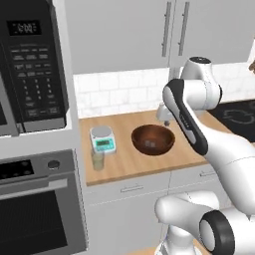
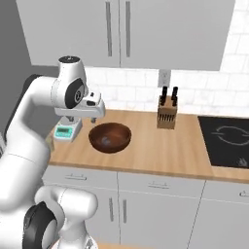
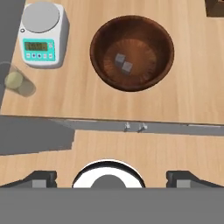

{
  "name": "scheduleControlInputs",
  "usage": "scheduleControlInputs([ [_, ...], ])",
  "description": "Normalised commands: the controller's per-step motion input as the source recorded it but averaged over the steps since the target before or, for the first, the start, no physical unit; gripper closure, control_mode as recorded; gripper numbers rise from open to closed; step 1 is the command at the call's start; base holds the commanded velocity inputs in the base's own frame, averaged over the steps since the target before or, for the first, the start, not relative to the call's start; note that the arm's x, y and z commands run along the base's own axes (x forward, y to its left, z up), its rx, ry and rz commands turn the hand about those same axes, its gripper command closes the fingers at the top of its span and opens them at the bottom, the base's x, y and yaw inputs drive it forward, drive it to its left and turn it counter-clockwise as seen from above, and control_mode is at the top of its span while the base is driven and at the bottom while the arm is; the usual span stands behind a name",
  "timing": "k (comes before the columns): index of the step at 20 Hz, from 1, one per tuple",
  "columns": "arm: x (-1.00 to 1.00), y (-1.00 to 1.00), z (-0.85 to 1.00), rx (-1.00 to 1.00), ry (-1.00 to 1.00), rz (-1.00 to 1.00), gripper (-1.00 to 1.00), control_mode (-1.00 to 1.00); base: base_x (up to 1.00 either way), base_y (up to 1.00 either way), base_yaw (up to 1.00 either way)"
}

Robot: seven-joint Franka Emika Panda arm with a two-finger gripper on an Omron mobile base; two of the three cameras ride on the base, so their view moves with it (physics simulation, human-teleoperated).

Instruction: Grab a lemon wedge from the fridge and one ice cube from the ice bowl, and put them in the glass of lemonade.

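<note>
The ice bowl (image 1: 153, 139) (image 2: 110, 137) (image 3: 131, 52), wide and dark brown, stands mid-counter with two grey ice cubes (image 3: 123, 63) inside. The glass of lemonade (image 1: 97, 160) (image 3: 16, 81), a small clear tumbler with pale yellow liquid, is near the counter's front left corner, in front of the scale. My gripper (image 2: 92, 118) (image 3: 111, 177) hangs open high up, short of the counter's front edge and on my side of the bowl, pointing down with nothing between its fingertips (image 3: 43, 177). In the left base view my own forearm partly hides the hand (image 1: 164, 114). The lemon wedge and the fridge are out of view.
A white kitchen scale (image 1: 102, 138) (image 2: 67, 131) (image 3: 43, 35) sits left of the bowl. A knife block (image 2: 167, 113) stands at the back, with a black cooktop (image 2: 226, 138) to the right. A microwave (image 1: 30, 64) and a wall oven (image 1: 35, 209) bound the counter's left end. Wall cabinets hang overhead.
</note>
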Motion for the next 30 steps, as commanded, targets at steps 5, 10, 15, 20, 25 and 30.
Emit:
scheduleControlInputs([
  [5, 0.00, 0.00, 0.00, 0.00, 0.00, 0.00, -1.00, 1.00, 0.53, 0.33, -0.05],
  [10, 0.00, 0.00, 0.00, 0.00, 0.00, 0.00, -1.00, 1.00, 0.21, 0.41, -0.03],
  [15, 0.00, 0.00, 0.00, 0.00, 0.00, 0.00, -1.00, 1.00, 0.05, 0.41, -0.04],
  [20, 0.00, 0.00, 0.00, 0.00, 0.00, 0.00, -1.00, 1.00, 0.51, 0.20, -0.06],
  [25, 0.00, 0.00, 0.00, 0.00, 0.00, 0.00, -1.00, 1.00, 0.58, -0.03, -0.01],
  [30, 0.12, -0.45, -0.27, 0.00, 0.03, -0.06, -1.00, -1.00, 0.11, -0.17, 0.00],
])
